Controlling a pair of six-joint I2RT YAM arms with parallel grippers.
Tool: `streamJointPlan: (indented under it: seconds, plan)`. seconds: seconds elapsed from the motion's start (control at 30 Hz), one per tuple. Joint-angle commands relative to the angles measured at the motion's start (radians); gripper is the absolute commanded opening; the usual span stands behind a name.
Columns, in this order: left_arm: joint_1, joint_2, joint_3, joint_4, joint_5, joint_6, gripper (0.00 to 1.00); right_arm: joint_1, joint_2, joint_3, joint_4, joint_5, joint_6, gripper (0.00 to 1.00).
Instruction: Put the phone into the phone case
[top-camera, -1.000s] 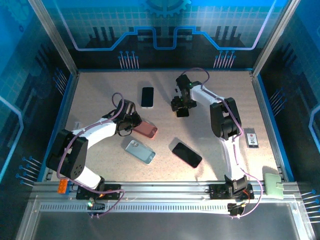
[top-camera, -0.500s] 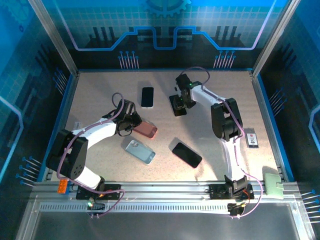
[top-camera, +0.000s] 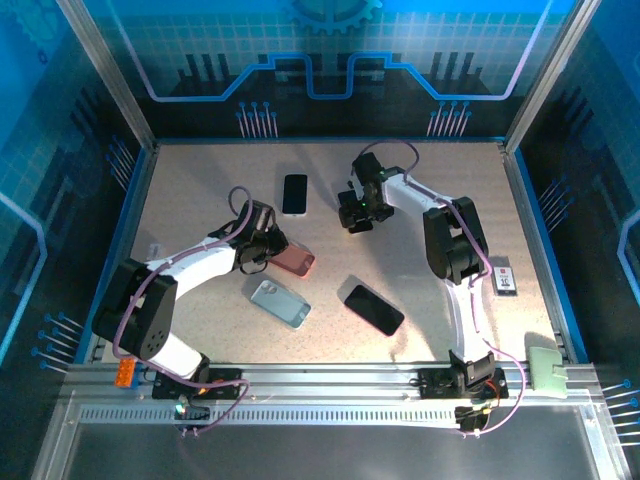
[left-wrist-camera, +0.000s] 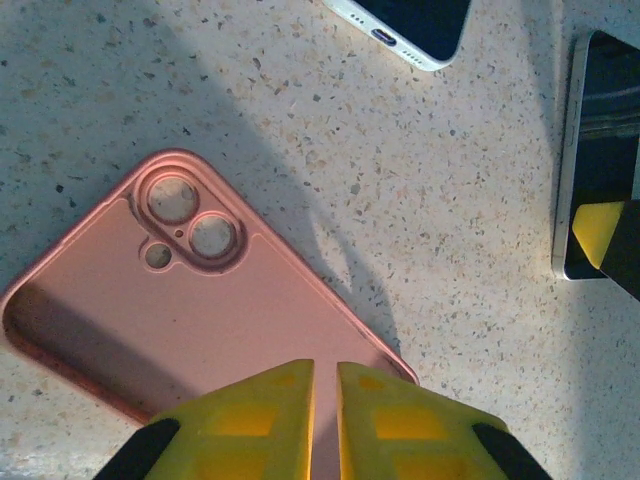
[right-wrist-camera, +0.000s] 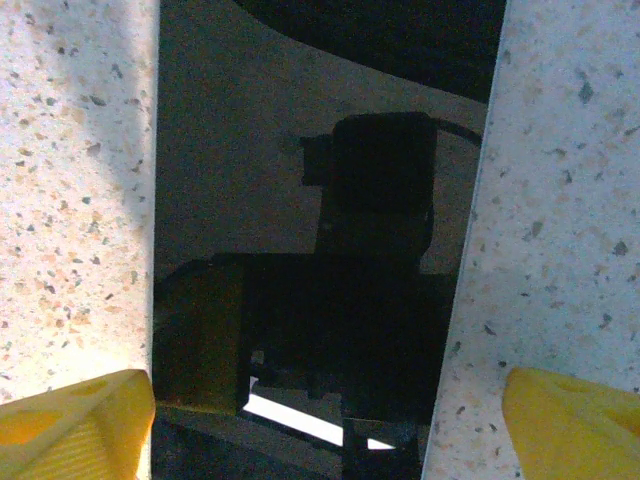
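Top external: mounted high behind the arm bases, tilted down and forward. It takes in the whole speckled beige tabletop (top-camera: 200, 200) from afar.

Left wrist: close in, facing down at a slant on the soft pink phone case with round lens cut-outs (left-wrist-camera: 200, 300). The left gripper (left-wrist-camera: 323, 395) sits at the frame's bottom edge. The top view shares this case (top-camera: 295, 261).

Right wrist: nearest of all, pointing straight down at the glossy black phone screen (right-wrist-camera: 320, 200). The yellow fingertips of the right gripper (right-wrist-camera: 320, 420) sit in the lower corners.
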Motion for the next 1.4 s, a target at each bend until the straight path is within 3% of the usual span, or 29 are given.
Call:
streamJointPlan:
  seconds: [0.0, 0.4, 0.7, 1.13, 1.37]
  plan:
    - [-0.006, -0.026, -0.011, 0.008, -0.02, -0.007, 0.15, 0.011, -0.012, 0.056, -0.023, -0.03, 0.014, 0.92]
    - [-0.005, 0.012, 0.015, 0.003, -0.019, 0.007, 0.15, 0.015, 0.131, 0.228, -0.107, -0.034, 0.054, 0.93]
    - [-0.004, 0.04, 0.03, 0.007, -0.012, 0.015, 0.14, 0.02, 0.158, 0.217, -0.111, -0.011, 0.064, 0.96]
    - [-0.005, 0.025, 0.023, 0.001, -0.017, 0.017, 0.14, 0.032, 0.188, 0.202, -0.136, 0.045, 0.072, 0.83]
    - [-0.005, 0.016, 0.009, 0.014, -0.014, 0.002, 0.14, 0.044, 0.198, 0.182, -0.141, 0.071, 0.061, 0.89]
